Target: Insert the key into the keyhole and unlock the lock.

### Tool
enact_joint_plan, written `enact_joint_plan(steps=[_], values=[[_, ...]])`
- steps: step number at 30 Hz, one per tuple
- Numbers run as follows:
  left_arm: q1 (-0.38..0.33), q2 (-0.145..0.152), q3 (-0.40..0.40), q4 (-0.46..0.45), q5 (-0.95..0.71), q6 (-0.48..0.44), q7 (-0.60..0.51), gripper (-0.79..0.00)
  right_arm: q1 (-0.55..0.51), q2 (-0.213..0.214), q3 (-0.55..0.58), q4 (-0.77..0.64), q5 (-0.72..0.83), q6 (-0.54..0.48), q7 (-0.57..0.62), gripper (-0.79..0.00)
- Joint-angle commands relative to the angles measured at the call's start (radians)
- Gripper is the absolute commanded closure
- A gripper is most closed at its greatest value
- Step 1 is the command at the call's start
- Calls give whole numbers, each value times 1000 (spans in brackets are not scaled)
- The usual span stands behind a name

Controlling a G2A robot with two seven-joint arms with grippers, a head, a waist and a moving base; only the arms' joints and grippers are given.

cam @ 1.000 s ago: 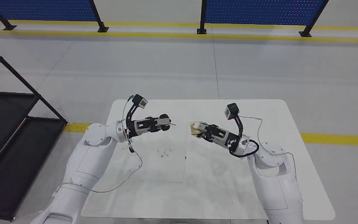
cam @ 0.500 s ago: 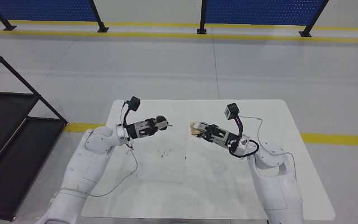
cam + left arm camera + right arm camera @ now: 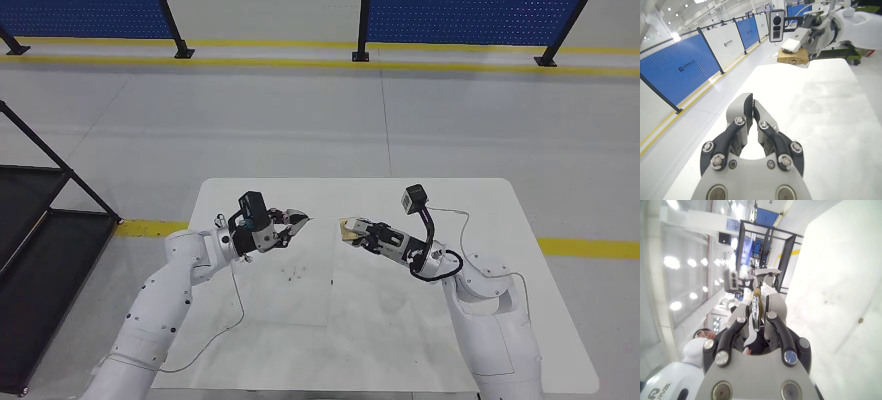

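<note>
The left end effector is up in the air over the left half of the tabletop. Its fingers are squeezed close together. From above, a thin little stick pokes out of the tips. I think that is the key, held tight and pointing at the lock.

There is a small gap of air next. The key and the lock are near each other but not touching.

Then comes the lock, a yellow metal padlock. The right end effector pinches it by its two flat sides and holds it above the tabletop. The keyhole is a small slot in the end of the lock that faces the left arm.

The step now looks like lining up the key. To do it well, the right arm should hold the lock very still. The left arm should turn the key so its flat blade matches the slot. It should slide straight in, slowly, with no pushing from the side. The key should only turn once it is all the way in. A tilted key could bump the lock's face or slip in the fingers.

The blue and white fence panels have a printed logo on them. I cannot read any writing on the lock.
</note>
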Motion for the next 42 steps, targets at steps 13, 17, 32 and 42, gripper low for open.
enact_joint_plan(steps=[13,17,32,42], values=[[1,4,18,-30,141,88,83,0,0,0,0,0,0,0,0,0],[-24,23,38,-54,424,223,206,0,0,0,0,0,0,0,0,0],[-124,82,49,31,993,781,615,0,0,0,0,0,0,0,0,0],[-124,82,49,31,993,781,615,0,0,0,0,0,0,0,0,0]])
